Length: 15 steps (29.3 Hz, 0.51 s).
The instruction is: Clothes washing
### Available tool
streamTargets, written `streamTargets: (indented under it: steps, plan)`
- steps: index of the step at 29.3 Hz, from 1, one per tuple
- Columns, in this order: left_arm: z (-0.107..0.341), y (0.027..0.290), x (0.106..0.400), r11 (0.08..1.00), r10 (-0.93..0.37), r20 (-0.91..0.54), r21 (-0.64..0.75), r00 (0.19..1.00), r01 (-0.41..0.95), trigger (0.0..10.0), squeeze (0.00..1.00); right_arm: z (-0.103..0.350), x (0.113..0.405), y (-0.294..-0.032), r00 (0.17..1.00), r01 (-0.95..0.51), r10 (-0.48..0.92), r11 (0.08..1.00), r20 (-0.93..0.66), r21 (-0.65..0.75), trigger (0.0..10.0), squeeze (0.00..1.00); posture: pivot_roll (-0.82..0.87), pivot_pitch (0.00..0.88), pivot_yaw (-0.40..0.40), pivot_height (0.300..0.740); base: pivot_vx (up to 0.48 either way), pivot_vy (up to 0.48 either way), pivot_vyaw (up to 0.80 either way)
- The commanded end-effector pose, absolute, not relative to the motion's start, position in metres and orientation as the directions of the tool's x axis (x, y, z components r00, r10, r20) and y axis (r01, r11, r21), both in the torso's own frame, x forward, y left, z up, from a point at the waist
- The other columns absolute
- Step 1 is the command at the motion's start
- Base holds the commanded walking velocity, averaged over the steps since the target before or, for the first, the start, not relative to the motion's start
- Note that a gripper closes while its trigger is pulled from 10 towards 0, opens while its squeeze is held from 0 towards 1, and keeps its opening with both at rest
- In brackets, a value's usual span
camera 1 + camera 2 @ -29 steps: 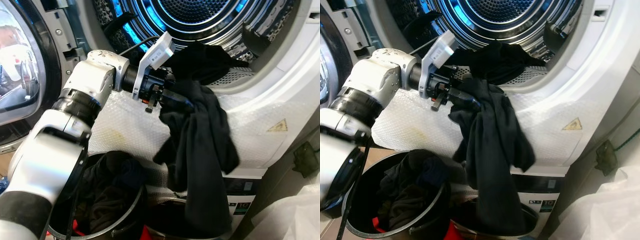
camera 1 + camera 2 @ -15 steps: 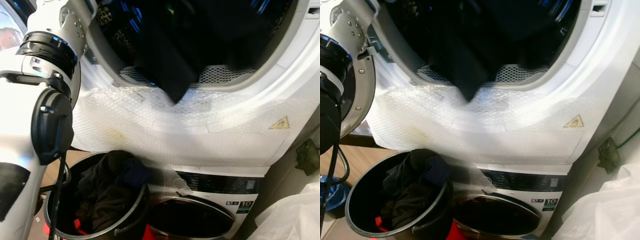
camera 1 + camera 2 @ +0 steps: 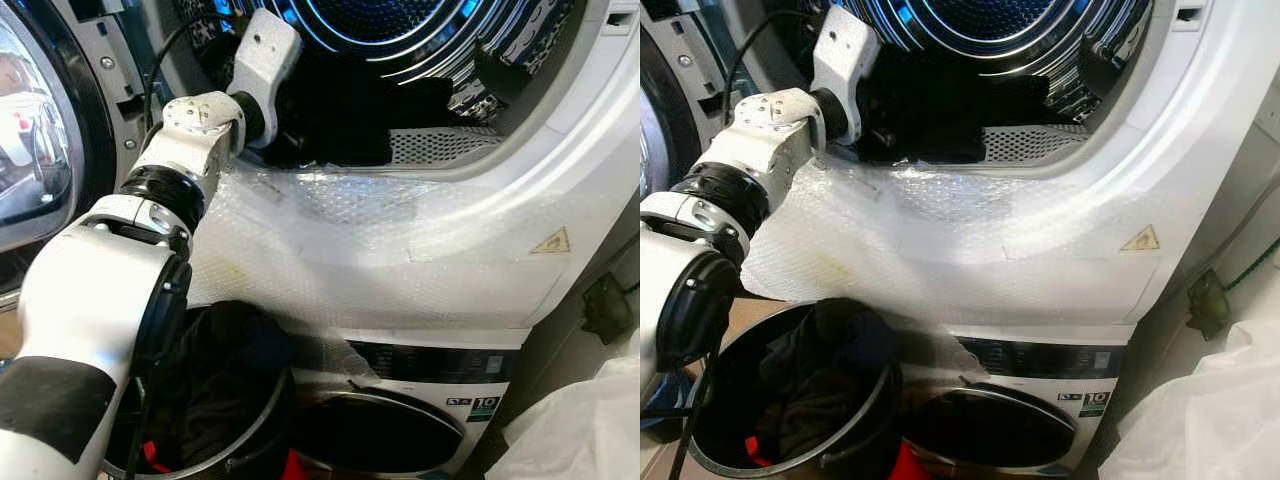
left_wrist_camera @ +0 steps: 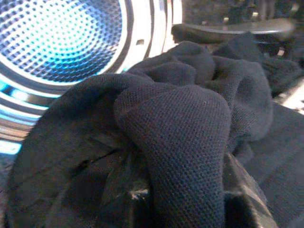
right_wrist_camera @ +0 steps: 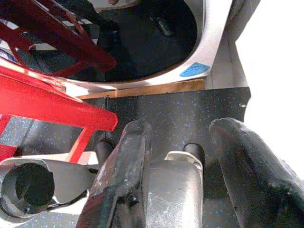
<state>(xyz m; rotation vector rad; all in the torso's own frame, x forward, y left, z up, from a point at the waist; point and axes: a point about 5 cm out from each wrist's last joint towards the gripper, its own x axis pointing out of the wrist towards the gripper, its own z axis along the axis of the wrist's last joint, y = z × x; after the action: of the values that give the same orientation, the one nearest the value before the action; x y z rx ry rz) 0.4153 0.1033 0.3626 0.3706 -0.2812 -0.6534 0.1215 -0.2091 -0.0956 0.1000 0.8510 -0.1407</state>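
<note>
up top, the left arm (image 3: 190, 140) reaches into the open mouth of the dryer (image 3: 500, 250), with its wrist at the lower left of the opening. the left gripper itself is buried in the dark cloth, so i cannot tell whether its fingers are clenched or released. the black garment (image 4: 180, 128) lies bunched inside the drum (image 3: 400, 20), on the bottom near the front lip, and fills most of the left wrist view with the blue-lit perforated back wall (image 4: 61, 42) behind it. bubble wrap (image 3: 330, 250) is draped over the front of the machine below the opening. down on the floor at the left stands a black bucket (image 3: 855, 445) with dark clothes (image 3: 815, 385) in it. the right gripper (image 5: 185, 171) hangs low over a dark speckled floor (image 5: 156, 109), fingers (image 5: 121, 175) spread apart and holding nothing, beside a red frame (image 5: 52, 104).
</note>
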Motion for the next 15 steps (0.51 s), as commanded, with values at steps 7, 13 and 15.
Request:
streamTargets:
  steps: [7, 13, 15]
  plan:
    - [0.385, 0.082, 0.409, 0.767, -0.641, 0.344, 0.251, 0.687, 0.590, 10.0, 1.00, -0.100, 0.107, -0.209, 0.626, 0.183, -0.107, 0.983, -0.772, 0.012, 10.0, 0.00, -0.20, 0.065, 0.123, 0.740, 0.000, 0.000, 0.00]
    - [0.386, 0.080, 0.408, 0.761, -0.643, 0.365, 0.202, 0.674, 0.617, 10.0, 1.00, -0.099, 0.109, -0.211, 0.631, 0.187, -0.123, 0.982, -0.766, -0.004, 10.0, 0.00, -0.20, 0.068, 0.122, 0.740, 0.000, 0.000, 0.00]
    - [0.386, 0.084, 0.409, 0.772, -0.619, 0.382, 0.132, 0.686, 0.622, 10.0, 1.00, -0.099, 0.109, -0.210, 0.630, 0.183, -0.122, 0.983, -0.767, -0.006, 10.0, 0.00, -0.19, 0.068, 0.121, 0.740, 0.000, 0.000, 0.00]
